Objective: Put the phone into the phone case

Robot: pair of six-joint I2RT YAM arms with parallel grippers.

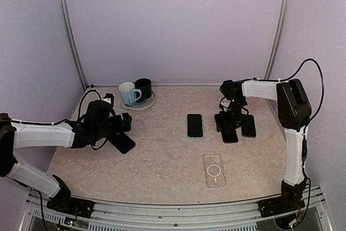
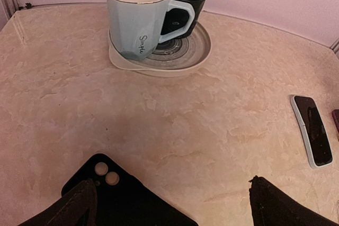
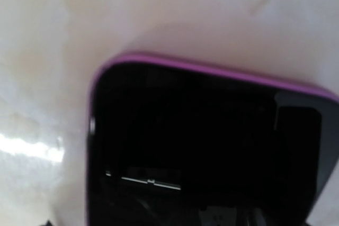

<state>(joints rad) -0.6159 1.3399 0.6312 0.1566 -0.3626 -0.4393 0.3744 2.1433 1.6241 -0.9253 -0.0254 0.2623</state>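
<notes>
Overhead view of a marbled bench (image 1: 162,160) with two robot arms. A white-edged phone (image 1: 194,125) lay flat, dark face up, near the centre, untouched. It looked rigid, thin and fairly light, with slick glass that could crack. A hold across its long edges would probably serve best, though lying flush left little to get under. A clear case (image 1: 214,170) with a ring on its back lay at 5 o'clock, well apart from the phone. It was likely light and flexible, apt to slide when pressed. At 3 o'clock the right end effector (image 1: 233,124) hung with jaws spread over a purple-rimmed phone (image 3: 212,146), beside a dark phone (image 1: 248,127), gripping nothing as far as could be seen. At 9 o'clock the left end effector (image 2: 172,199) stood wide open over a black case (image 2: 106,183), holding nothing. At 11 o'clock a blue mug (image 2: 140,17) and a black mug (image 2: 183,3) shared a plate (image 2: 180,62), well away from any path between phone and clear case.
</notes>
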